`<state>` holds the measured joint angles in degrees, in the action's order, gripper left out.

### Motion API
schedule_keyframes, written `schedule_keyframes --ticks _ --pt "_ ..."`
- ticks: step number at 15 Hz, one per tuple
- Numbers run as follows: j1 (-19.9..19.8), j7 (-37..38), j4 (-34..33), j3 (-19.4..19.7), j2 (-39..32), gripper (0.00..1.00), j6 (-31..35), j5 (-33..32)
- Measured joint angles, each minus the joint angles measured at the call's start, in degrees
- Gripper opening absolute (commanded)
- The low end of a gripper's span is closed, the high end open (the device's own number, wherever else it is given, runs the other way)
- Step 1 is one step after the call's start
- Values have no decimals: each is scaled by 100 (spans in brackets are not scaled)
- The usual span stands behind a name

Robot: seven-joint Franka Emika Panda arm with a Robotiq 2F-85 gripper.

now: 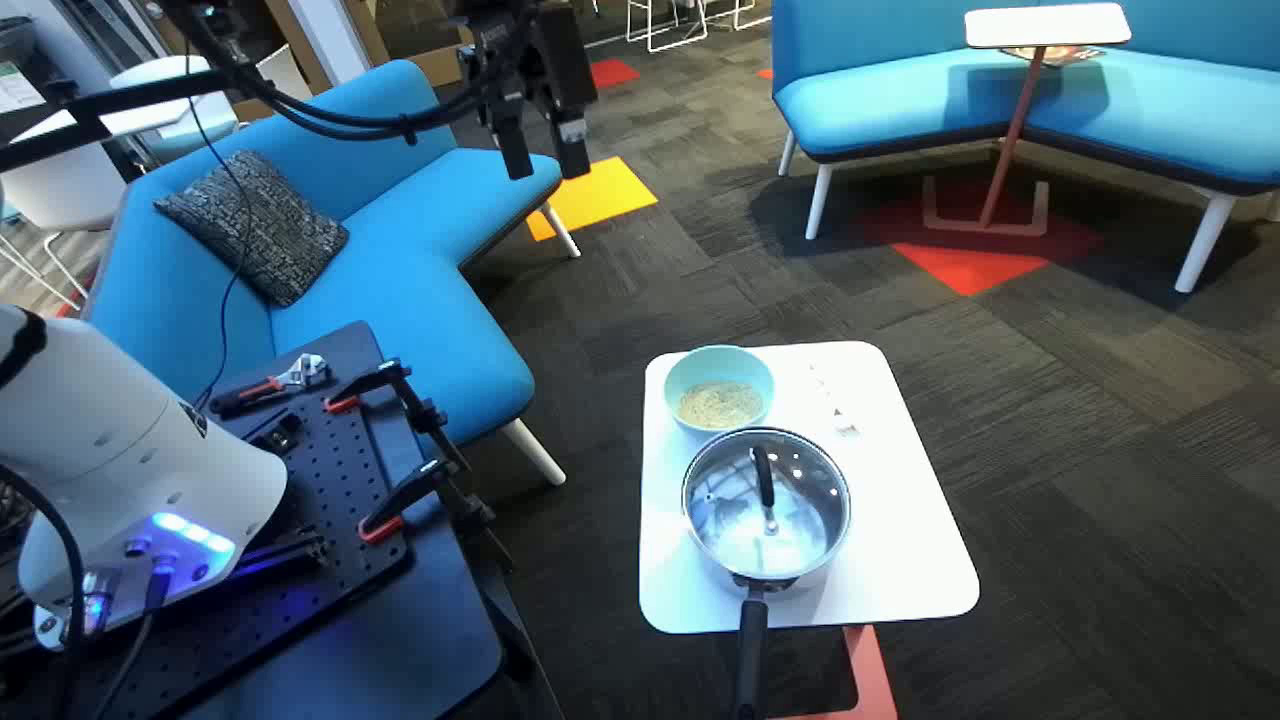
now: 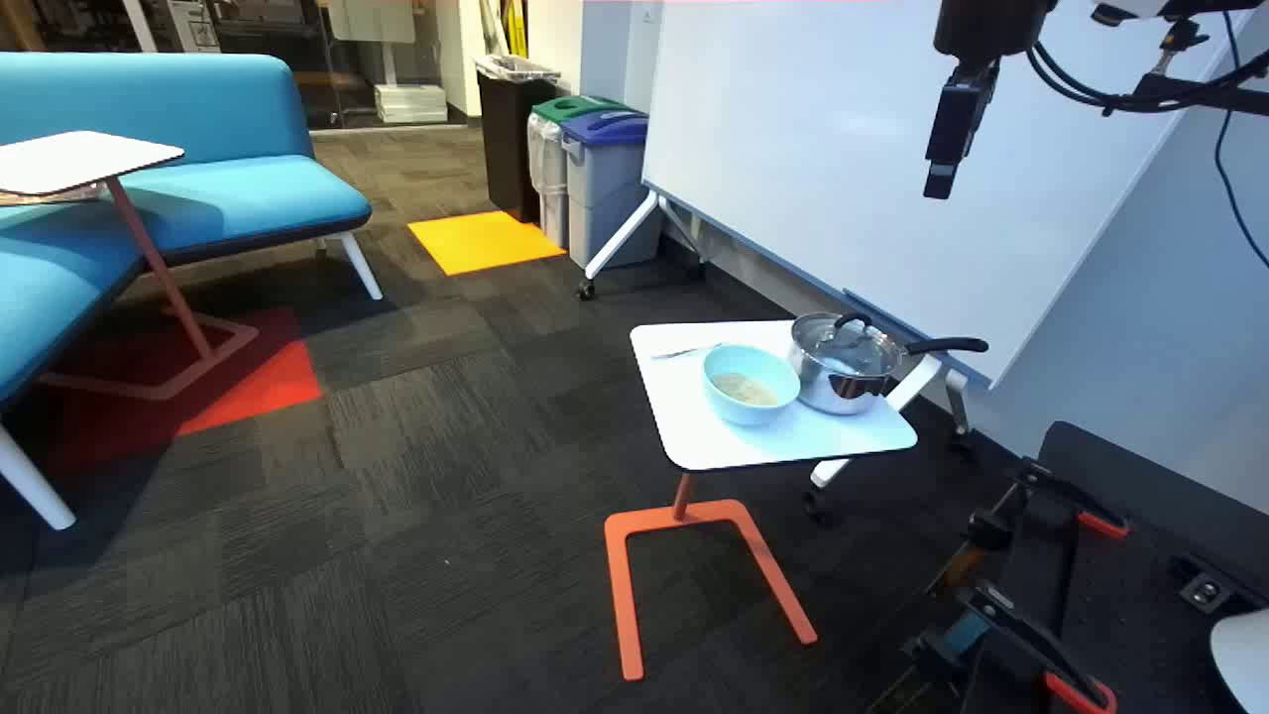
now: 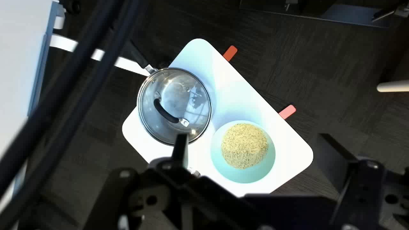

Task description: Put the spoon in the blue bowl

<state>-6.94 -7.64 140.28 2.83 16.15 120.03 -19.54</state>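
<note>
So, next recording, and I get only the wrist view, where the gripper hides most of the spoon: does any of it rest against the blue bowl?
Observer: No, an exterior view shows the spoon lying apart from the blue bowl, on the white table.
Operator: Any contact with the white table?
Observer: None; in both exterior views the gripper hangs well above it.
Operator: Anything beside the robot's base?
Observer: An adjustable wrench lies near it in an exterior view.
</note>
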Motion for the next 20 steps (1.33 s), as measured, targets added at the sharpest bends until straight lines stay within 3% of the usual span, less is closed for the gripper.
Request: schedule_keyframes --ticks 20 --pt "11 142 -24 0 -16 100 0 135"
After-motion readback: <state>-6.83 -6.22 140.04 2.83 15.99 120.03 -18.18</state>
